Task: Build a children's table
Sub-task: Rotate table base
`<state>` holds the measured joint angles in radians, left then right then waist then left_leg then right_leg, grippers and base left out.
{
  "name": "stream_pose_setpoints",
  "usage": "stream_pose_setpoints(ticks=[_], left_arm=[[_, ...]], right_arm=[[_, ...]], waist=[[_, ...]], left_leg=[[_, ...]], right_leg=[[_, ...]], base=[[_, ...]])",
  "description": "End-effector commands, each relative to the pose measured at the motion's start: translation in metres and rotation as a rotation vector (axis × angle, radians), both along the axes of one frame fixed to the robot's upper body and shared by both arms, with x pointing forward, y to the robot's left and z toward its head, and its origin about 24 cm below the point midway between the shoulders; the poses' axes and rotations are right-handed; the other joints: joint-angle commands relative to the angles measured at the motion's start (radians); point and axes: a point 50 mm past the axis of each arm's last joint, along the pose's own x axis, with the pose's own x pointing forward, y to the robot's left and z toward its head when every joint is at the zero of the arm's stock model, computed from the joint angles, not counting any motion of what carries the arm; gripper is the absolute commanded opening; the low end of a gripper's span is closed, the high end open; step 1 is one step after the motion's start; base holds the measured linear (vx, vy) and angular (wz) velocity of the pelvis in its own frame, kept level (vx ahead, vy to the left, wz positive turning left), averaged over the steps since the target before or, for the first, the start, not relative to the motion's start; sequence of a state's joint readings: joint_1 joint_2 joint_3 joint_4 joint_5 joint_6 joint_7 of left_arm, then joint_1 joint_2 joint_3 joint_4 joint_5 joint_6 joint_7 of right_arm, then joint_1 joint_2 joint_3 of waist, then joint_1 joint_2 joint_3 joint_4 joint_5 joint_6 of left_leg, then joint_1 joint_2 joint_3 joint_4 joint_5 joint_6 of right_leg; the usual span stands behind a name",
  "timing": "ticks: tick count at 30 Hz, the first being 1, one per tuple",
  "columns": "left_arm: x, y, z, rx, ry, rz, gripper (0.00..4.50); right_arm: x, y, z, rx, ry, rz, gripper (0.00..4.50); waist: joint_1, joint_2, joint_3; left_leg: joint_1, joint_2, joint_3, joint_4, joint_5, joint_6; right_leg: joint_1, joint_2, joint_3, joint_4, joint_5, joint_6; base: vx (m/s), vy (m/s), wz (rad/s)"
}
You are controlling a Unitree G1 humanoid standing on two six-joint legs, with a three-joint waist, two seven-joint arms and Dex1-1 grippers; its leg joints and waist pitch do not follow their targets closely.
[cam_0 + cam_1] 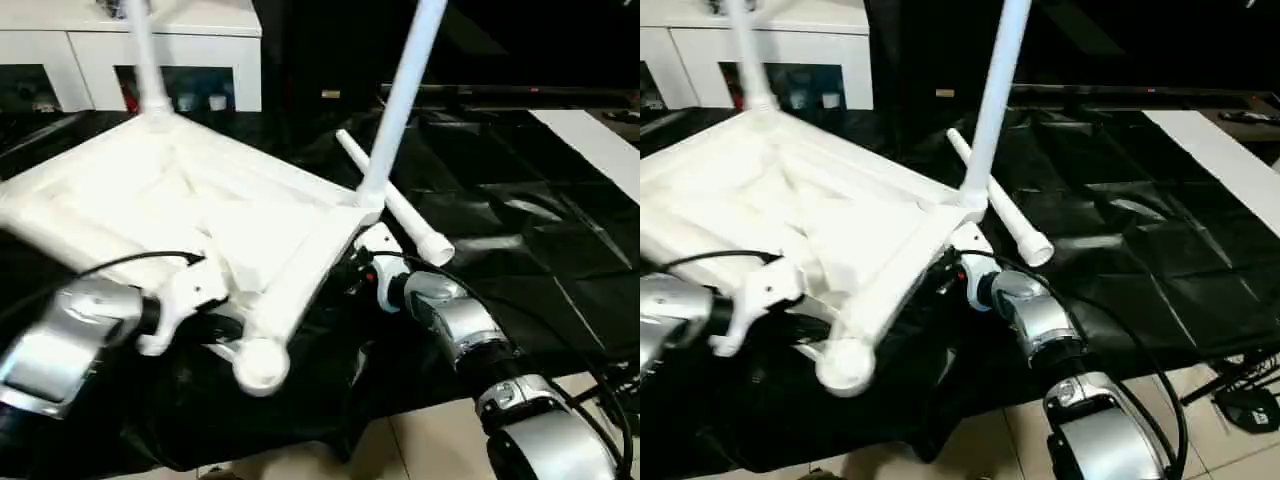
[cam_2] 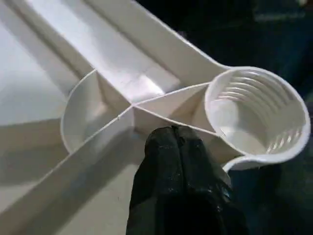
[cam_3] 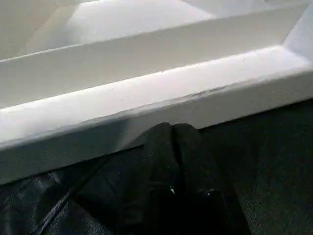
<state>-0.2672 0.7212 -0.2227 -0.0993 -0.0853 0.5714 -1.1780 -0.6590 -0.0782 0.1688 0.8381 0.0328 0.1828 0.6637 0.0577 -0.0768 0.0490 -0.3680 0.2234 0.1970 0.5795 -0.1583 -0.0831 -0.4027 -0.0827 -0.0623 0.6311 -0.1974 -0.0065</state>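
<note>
Behind the table: white cabinet.

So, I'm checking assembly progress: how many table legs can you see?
3. One leg stands in the far corner socket, one stands in the right corner socket, one lies loose on the black sheet beyond. A fourth may be hidden.

Black sheet over tiled floor; white glass-door cabinet behind.

We see a surface draped in crinkled black sheeting. On it rests the upturned white tabletop, tilted, and just beside it a loose white leg lies flat.
</note>
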Motion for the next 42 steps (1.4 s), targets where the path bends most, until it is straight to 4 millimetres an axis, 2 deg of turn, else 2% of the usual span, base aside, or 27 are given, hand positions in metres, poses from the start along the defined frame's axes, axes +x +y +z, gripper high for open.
stream_pose_setpoints(ticks=[1,9,10,12,13,16,17,18,22,23,27,30,31,33,34,35,36,37,40,41,42], left_arm=[[-0.007,-0.023,-0.005,-0.058,0.027,-0.089,0.0],[0.0,-0.035,-0.009,-0.083,0.001,-0.078,0.0],[0.003,-0.038,-0.009,-0.084,-0.024,-0.07,0.0],[0.006,-0.041,-0.01,-0.084,-0.049,-0.059,0.0],[0.008,-0.042,-0.01,-0.086,-0.057,-0.056,0.0],[0.012,-0.046,-0.009,-0.098,-0.085,-0.048,0.0],[0.013,-0.047,-0.009,-0.097,-0.093,-0.044,0.0],[0.015,-0.047,-0.009,-0.095,-0.108,-0.036,0.0],[0.021,-0.049,-0.008,-0.098,-0.143,-0.022,0.0],[0.024,-0.05,-0.008,-0.099,-0.157,-0.016,0.0],[0.037,-0.052,-0.008,-0.075,-0.212,0.041,0.0],[0.044,-0.049,-0.009,-0.045,-0.25,0.075,0.0],[0.046,-0.048,-0.009,-0.04,-0.258,0.088,0.0],[0.057,-0.042,-0.006,-0.016,-0.307,0.167,0.0],[0.059,-0.04,-0.006,-0.01,-0.319,0.182,0.0],[0.063,-0.037,-0.004,-0.008,-0.34,0.208,0.0],[0.065,-0.037,-0.004,-0.009,-0.349,0.215,0.0],[0.065,-0.036,-0.003,-0.01,-0.352,0.218,0.0],[0.068,-0.035,-0.002,-0.013,-0.369,0.227,0.0],[0.069,-0.035,0.001,-0.035,-0.389,0.233,0.0],[0.069,-0.036,0.008,-0.089,-0.417,0.236,0.0]], right_arm=[[0.001,0.021,0.011,0.034,-0.043,0.085,0.07],[0.005,0.033,0.018,0.061,-0.063,0.117,0.07],[0.006,0.035,0.018,0.058,-0.066,0.117,0.07],[0.007,0.037,0.019,0.054,-0.07,0.112,0.07],[0.007,0.038,0.019,0.056,-0.072,0.112,0.07],[0.008,0.04,0.02,0.061,-0.075,0.115,0.07],[0.008,0.041,0.02,0.062,-0.075,0.117,0.07],[0.008,0.042,0.02,0.065,-0.074,0.122,0.07],[0.005,0.046,0.02,0.09,-0.067,0.159,0.07],[0.004,0.048,0.02,0.1,-0.064,0.175,0.07],[0.0,0.056,0.022,0.128,-0.07,0.235,0.07],[0.001,0.055,0.022,0.119,-0.09,0.219,0.07],[0.002,0.054,0.022,0.115,-0.096,0.206,0.07],[0.012,0.039,0.028,0.117,-0.136,0.093,0.07],[0.016,0.033,0.03,0.123,-0.15,0.056,0.07],[0.022,0.02,0.036,0.134,-0.174,-0.004,0.07],[0.024,0.014,0.038,0.138,-0.185,-0.03,0.07],[0.025,0.012,0.04,0.14,-0.19,-0.041,0.07],[0.029,0.0,0.044,0.152,-0.202,-0.106,0.07],[0.031,-0.009,0.048,0.166,-0.208,-0.158,0.07],[0.032,-0.02,0.053,0.182,-0.218,-0.204,0.07]], waist=[[0.003,0.027,-0.057],[-0.009,0.022,-0.06],[-0.009,0.024,-0.059],[-0.01,0.022,-0.06],[-0.011,0.018,-0.06],[-0.009,0.023,-0.06],[-0.009,0.022,-0.061],[-0.01,0.026,-0.061],[-0.01,0.026,-0.062],[-0.009,0.03,-0.062],[-0.009,0.03,-0.062],[-0.011,0.028,-0.062],[-0.012,0.028,-0.062],[-0.01,0.03,-0.061],[-0.007,0.029,-0.062],[-0.005,0.035,-0.062],[-0.005,0.033,-0.062],[-0.002,0.033,-0.064],[0.007,0.033,-0.064],[0.012,0.038,-0.065],[0.015,0.036,-0.066]], left_leg=[[0.016,0.01,-0.012,-0.073,-0.285,-0.068],[0.015,0.011,-0.009,-0.068,-0.256,-0.052],[0.016,0.011,-0.009,-0.068,-0.257,-0.051],[0.015,0.011,-0.009,-0.068,-0.255,-0.05],[0.014,0.01,-0.009,-0.067,-0.252,-0.046],[0.015,0.011,-0.009,-0.067,-0.246,-0.043],[0.015,0.012,-0.009,-0.066,-0.242,-0.043],[0.014,0.011,-0.009,-0.066,-0.24,-0.043],[0.015,0.01,-0.009,-0.065,-0.241,-0.04],[0.017,0.011,-0.009,-0.066,-0.248,-0.04],[0.018,0.011,-0.01,-0.066,-0.263,-0.042],[0.015,0.011,-0.013,-0.067,-0.273,-0.045],[0.016,0.011,-0.013,-0.067,-0.275,-0.043],[0.018,0.01,-0.012,-0.066,-0.279,-0.042],[0.021,0.011,-0.012,-0.065,-0.28,-0.043],[0.018,0.01,-0.015,-0.066,-0.276,-0.044],[0.018,0.011,-0.014,-0.067,-0.275,-0.045],[0.021,0.012,-0.013,-0.066,-0.27,-0.042],[0.02,0.01,-0.011,-0.064,-0.241,-0.04],[0.023,0.01,-0.01,-0.063,-0.232,-0.04],[0.022,0.01,-0.009,-0.063,-0.227,-0.039]], right_leg=[[0.039,-0.046,0.046,-0.071,-0.179,-0.189],[0.039,-0.045,0.045,-0.068,-0.147,-0.204],[0.039,-0.045,0.046,-0.068,-0.148,-0.205],[0.04,-0.046,0.046,-0.068,-0.151,-0.204],[0.04,-0.045,0.046,-0.069,-0.146,-0.205],[0.04,-0.047,0.046,-0.068,-0.141,-0.204],[0.041,-0.046,0.046,-0.066,-0.132,-0.206],[0.042,-0.046,0.046,-0.065,-0.126,-0.208],[0.042,-0.044,0.045,-0.065,-0.109,-0.213],[0.042,-0.044,0.045,-0.066,-0.111,-0.214],[0.042,-0.044,0.045,-0.067,-0.121,-0.213],[0.044,-0.048,0.045,-0.07,-0.146,-0.207],[0.042,-0.047,0.045,-0.072,-0.151,-0.207],[0.039,-0.045,0.046,-0.073,-0.153,-0.21],[0.039,-0.045,0.046,-0.072,-0.15,-0.212],[0.041,-0.045,0.045,-0.07,-0.146,-0.211],[0.042,-0.044,0.044,-0.071,-0.142,-0.209],[0.04,-0.045,0.045,-0.07,-0.127,-0.211],[0.043,-0.043,0.045,-0.066,-0.087,-0.213],[0.042,-0.042,0.045,-0.064,-0.069,-0.214],[0.044,-0.041,0.045,-0.064,-0.055,-0.212]], base=[[0.0,0.0,0.0],[0.0,0.0,0.0],[0.0,0.0,0.0],[0.0,0.0,0.0],[0.0,0.0,0.0],[0.0,0.0,0.0],[0.0,0.0,0.0],[0.0,0.0,0.0],[0.0,0.0,0.0],[0.0,0.0,0.0],[0.0,0.0,0.0],[0.0,0.0,0.0],[0.0,0.0,0.0],[0.0,0.0,0.0],[0.0,0.0,0.0],[0.0,0.0,0.0],[0.0,0.0,0.0],[0.0,0.0,0.0],[0.0,0.0,0.0],[0.0,0.0,0.0],[0.0,0.0,0.0]])
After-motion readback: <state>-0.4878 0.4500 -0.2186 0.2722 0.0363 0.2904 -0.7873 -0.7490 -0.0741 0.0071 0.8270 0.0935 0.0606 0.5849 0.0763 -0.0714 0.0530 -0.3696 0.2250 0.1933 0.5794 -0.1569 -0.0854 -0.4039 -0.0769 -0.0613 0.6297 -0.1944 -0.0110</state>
